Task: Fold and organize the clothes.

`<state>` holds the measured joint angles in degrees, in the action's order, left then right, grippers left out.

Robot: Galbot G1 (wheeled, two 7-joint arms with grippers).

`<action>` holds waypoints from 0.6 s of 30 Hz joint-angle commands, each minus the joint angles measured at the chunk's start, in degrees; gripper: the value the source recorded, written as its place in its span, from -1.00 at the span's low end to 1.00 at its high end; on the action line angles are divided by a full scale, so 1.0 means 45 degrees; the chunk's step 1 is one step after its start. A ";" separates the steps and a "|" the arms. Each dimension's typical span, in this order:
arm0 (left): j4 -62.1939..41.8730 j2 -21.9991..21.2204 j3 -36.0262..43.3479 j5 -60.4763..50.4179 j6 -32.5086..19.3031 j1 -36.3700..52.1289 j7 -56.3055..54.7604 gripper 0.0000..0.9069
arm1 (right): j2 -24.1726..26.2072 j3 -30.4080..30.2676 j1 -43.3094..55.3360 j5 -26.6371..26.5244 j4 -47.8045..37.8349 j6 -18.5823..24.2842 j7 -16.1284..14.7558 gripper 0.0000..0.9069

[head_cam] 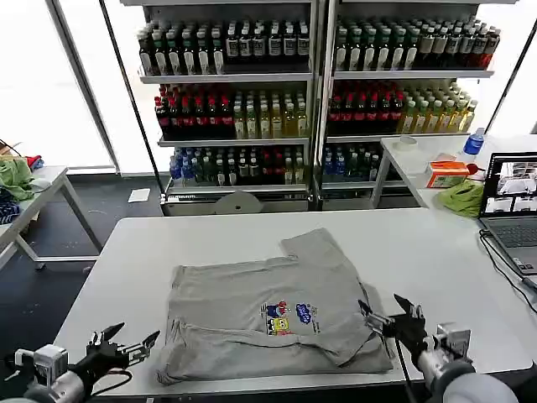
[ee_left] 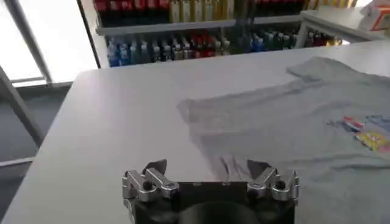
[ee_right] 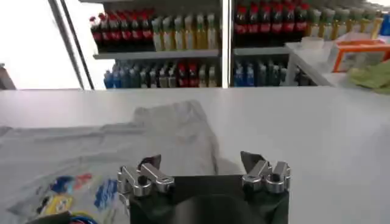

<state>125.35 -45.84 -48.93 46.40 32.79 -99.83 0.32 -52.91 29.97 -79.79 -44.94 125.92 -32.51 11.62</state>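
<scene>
A light grey short-sleeved shirt (head_cam: 260, 306) lies partly folded on the white table (head_cam: 419, 243), its multicoloured chest print (head_cam: 289, 318) facing up and one sleeve (head_cam: 315, 248) reaching toward the far side. My left gripper (head_cam: 123, 342) is open near the table's front left corner, just left of the shirt's lower hem. In the left wrist view the left gripper (ee_left: 207, 167) holds nothing, with the shirt (ee_left: 292, 122) beyond it. My right gripper (head_cam: 384, 306) is open at the shirt's front right edge. In the right wrist view the right gripper (ee_right: 201, 161) hovers over the shirt (ee_right: 122, 152).
Shelves of drink bottles (head_cam: 310, 92) stand behind the table. A side table at right holds a laptop (head_cam: 510, 210), a bright green cloth (head_cam: 461, 197), an orange box (head_cam: 446, 173) and a bottle (head_cam: 474, 143). Another table at far left carries a green cloth (head_cam: 15, 176).
</scene>
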 commanded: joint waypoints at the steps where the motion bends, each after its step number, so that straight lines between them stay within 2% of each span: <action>1: -0.2006 0.1398 0.0665 0.1309 0.0050 0.2490 0.0362 1.00 | -0.0466 -0.2170 0.5633 -0.0060 -0.3267 -0.0159 -0.1750 1.00; 7: -0.3971 0.2086 0.2485 0.1554 0.0045 0.5039 0.0794 1.00 | -0.0758 -0.3921 0.8453 0.0190 -0.6472 -0.0131 -0.3089 1.00; 12: -0.5496 0.2132 0.4192 0.1527 -0.0075 0.7098 0.0893 1.00 | -0.1456 -0.4826 1.0032 0.0772 -0.8783 0.0004 -0.3545 1.00; 18: -0.6748 0.1757 0.5807 0.1474 -0.0166 0.8755 0.0962 1.00 | -0.2045 -0.5204 1.1205 0.1180 -1.0845 -0.0067 -0.3775 1.00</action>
<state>105.24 -39.11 -32.91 51.71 32.09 -73.84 3.92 -59.04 12.26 -43.06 -41.54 93.82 -32.69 -1.61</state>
